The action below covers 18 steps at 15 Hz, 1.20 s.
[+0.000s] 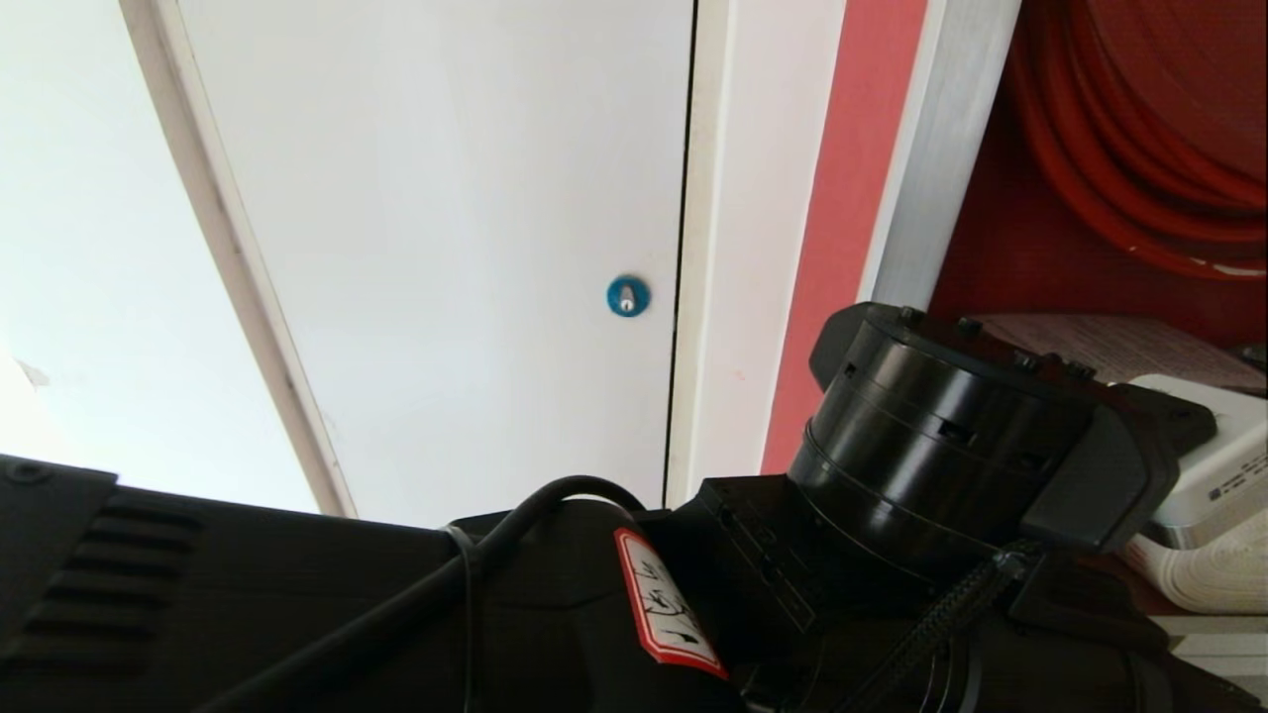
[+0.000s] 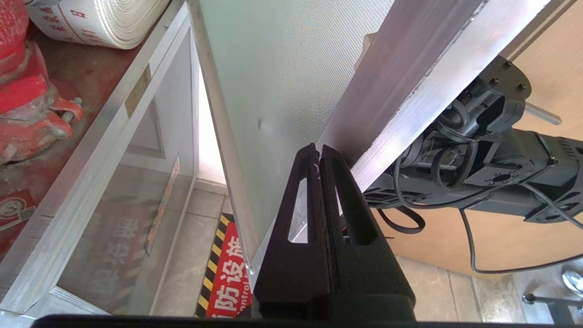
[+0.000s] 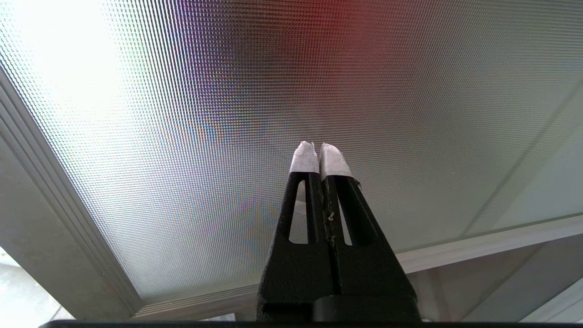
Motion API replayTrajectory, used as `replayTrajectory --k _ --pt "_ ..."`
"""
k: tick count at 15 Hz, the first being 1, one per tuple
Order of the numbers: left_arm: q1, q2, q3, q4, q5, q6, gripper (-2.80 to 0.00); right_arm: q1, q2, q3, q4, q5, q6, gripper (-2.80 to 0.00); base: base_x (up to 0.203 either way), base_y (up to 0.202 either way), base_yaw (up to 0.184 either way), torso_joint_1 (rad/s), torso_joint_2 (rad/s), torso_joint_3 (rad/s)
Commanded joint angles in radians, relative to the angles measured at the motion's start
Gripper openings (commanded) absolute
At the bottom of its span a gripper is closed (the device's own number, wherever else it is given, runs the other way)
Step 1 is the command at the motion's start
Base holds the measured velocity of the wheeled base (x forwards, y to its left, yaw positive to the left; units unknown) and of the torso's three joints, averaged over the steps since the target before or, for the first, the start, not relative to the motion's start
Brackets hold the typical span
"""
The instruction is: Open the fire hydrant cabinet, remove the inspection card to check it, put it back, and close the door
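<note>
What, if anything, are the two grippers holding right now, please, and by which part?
Nothing: the left gripper, shut, sits at the door frame's edge; the right gripper, shut, points at its patterned glass.

Left gripper (image 2: 319,152) jaws pressed together; right gripper (image 3: 319,150) jaws likewise closed, empty.

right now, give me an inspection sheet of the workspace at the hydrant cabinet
surface: tiled floor, striped warning mat
job's things: fire hydrant cabinet open; door swung out; inspection card inside, under the hose reel; red valve; rolled hose
clutter: nothing seen
grippers: left claw shut, at the door's frame edge; right claw shut, facing textured glass
cables: black cables along the right arm
surroundings: white panel, blue lock
</note>
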Motion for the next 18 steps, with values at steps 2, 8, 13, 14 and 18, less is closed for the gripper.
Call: replayTrajectory --k 2,8,13,14,18 --pt "-0.008 -0.001 0.004 -0.002 -0.003 -0.002 -2.80 0.000 0.000 -0.001 0.000 0.001 -0.001 -2.80 0.000 0.000 0.000 0.000 0.00 0.000" --pt "0.040 0.003 0.012 -0.002 0.032 -0.002 -2.80 0.000 0.000 0.000 0.000 0.001 -0.001 -2.80 0.000 0.000 0.000 0.000 0.00 0.000" --pt "0.184 -0.012 0.075 -0.002 0.030 0.000 -2.80 0.000 0.000 0.000 0.000 0.001 -0.001 -2.80 0.000 0.000 0.000 0.000 0.00 0.000" --pt "0.209 -0.014 0.094 -0.003 0.031 0.001 -2.80 0.000 0.000 0.000 0.000 0.001 -0.001 -2.80 0.000 0.000 0.000 0.000 0.00 0.000" --pt "0.337 -0.109 0.251 -0.018 0.034 0.001 -2.80 0.000 0.000 0.000 0.000 0.001 -0.001 -2.80 0.000 0.000 0.000 0.000 0.00 0.000"
